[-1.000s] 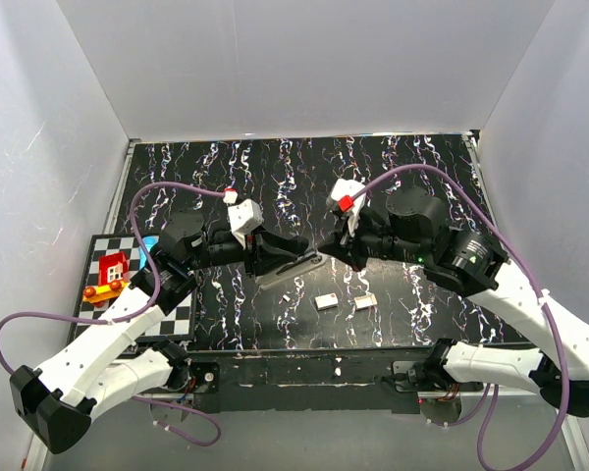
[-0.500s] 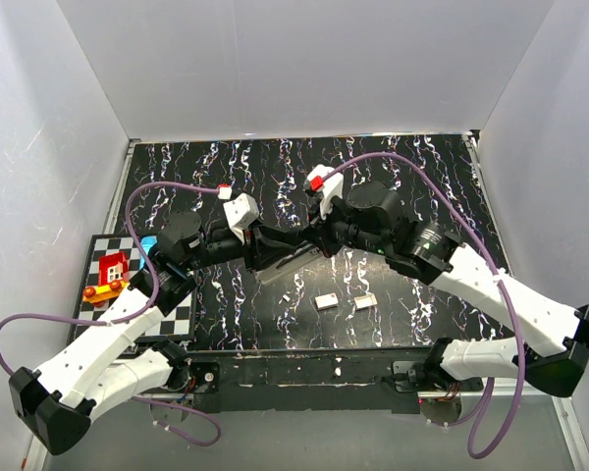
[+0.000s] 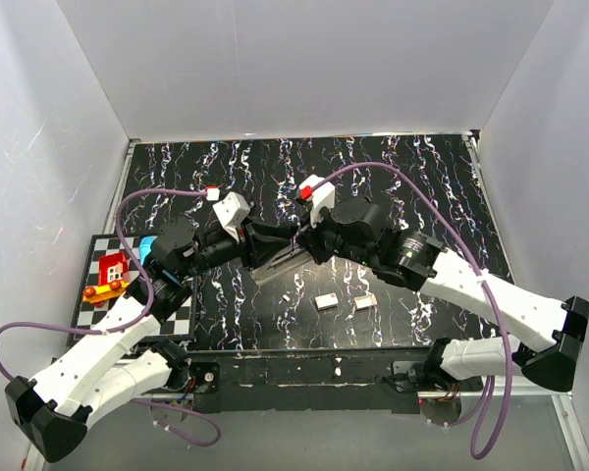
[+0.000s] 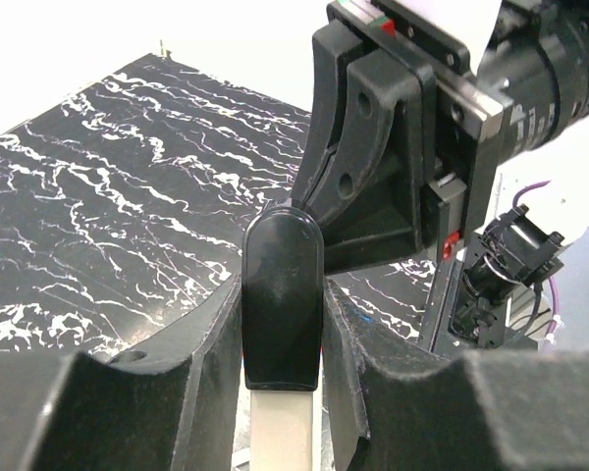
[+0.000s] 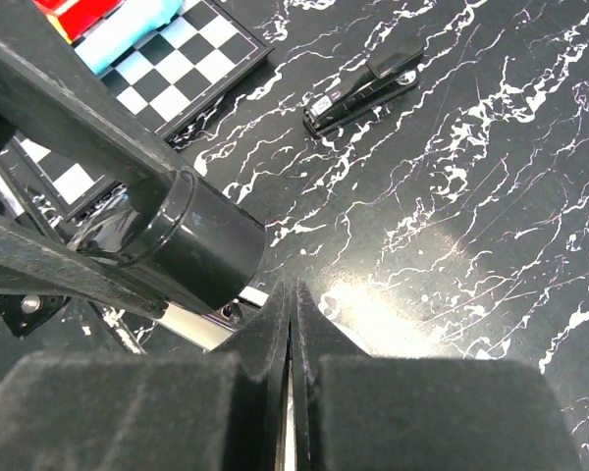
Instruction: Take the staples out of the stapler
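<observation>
Two tools meet at one small thing, and that is my worry. My left tool pinches the stapler by its sides, apparently lifted clear of the worktop, a little left of centre. Its dark rounded end points at the right arm. My right tool is pressed together with nothing in it, its tips right at that rounded end. They look to be touching it, though I cannot be sure.

If I push with those shut tips, the stapler could slide or twist in the left pinch, which bears only on its smooth flanks, and it might drop. The tips could also skid off the rounded end and jam against the left fingers, which flank it closely and leave little room. If the magazine springs open suddenly, I judge that staples would scatter on the streaked black surface and be hard to spot.

Two pale blocks lie just on the near side of the tools, where a fall could land. The right wrist view shows a dark stapler-shaped item lying beyond, close to the chequered board at the left edge. Purple cables arc over both wrists and could snag.
</observation>
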`<state>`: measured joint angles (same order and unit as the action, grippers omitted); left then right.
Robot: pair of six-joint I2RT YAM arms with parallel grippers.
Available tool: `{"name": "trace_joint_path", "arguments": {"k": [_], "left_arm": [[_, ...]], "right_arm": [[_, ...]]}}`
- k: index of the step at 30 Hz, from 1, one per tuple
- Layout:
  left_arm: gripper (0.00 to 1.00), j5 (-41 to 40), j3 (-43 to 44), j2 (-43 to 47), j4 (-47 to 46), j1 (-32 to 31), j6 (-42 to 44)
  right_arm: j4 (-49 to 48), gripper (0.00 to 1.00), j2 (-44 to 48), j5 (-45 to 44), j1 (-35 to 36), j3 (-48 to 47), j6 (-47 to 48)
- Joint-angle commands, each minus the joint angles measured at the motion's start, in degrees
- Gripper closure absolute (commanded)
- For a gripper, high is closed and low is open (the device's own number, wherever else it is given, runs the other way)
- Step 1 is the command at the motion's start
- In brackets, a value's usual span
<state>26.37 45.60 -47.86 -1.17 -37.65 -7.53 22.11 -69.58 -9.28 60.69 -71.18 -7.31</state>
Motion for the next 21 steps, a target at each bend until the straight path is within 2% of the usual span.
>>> {"name": "trace_joint_path", "arguments": {"k": [1, 8, 21], "left_arm": [[1.0, -7.47, 0.71, 2.5, -6.39, 0.21, -1.69], [1.0, -12.04, 0.8, 3.38, -7.26, 0.29, -4.07], [1.0, -18.19, 0.01, 3.12, -12.36, 0.29, -9.17]], "right_arm": [[-2.59, 0.99, -1.17, -3.99, 1.36, 2.27, -1.74], [-8.3, 0.99, -2.22, -6.19, 2.07, 6.92, -2.18], [-21.49, 0.99, -5.48, -1.36, 2.07, 13.52, -2.09]]}}
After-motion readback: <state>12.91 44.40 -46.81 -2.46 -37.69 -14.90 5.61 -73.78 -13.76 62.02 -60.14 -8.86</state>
